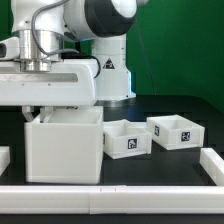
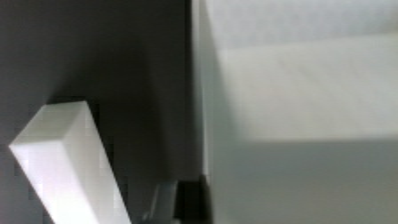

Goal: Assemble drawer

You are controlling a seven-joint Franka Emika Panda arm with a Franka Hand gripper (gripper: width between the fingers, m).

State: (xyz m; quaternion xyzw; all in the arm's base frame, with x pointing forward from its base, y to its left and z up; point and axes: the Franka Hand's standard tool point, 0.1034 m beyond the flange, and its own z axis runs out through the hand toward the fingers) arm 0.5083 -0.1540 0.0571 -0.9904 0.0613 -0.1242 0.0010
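The large white cube-shaped shell (image 1: 64, 148) stands on the dark table at the exterior view's left. My gripper (image 1: 46, 110) reaches down at the shell's top far edge, where the shell's front wall hides its tips. In the wrist view the pale inside of the shell (image 2: 294, 110) fills half the picture, very close. One dark finger (image 2: 189, 200) lies right beside the shell's wall, and the other finger is hidden. Two small white trays with tags stand apart from the shell: one in the middle (image 1: 128, 138), one further right (image 1: 179, 130).
Long white border bars run along the front (image 1: 120, 197) and the exterior view's right (image 1: 212, 160), with a short piece at the left edge (image 1: 4, 156). A white bar-shaped block (image 2: 68, 170) lies on the dark surface in the wrist view. The robot base (image 1: 110, 70) stands behind.
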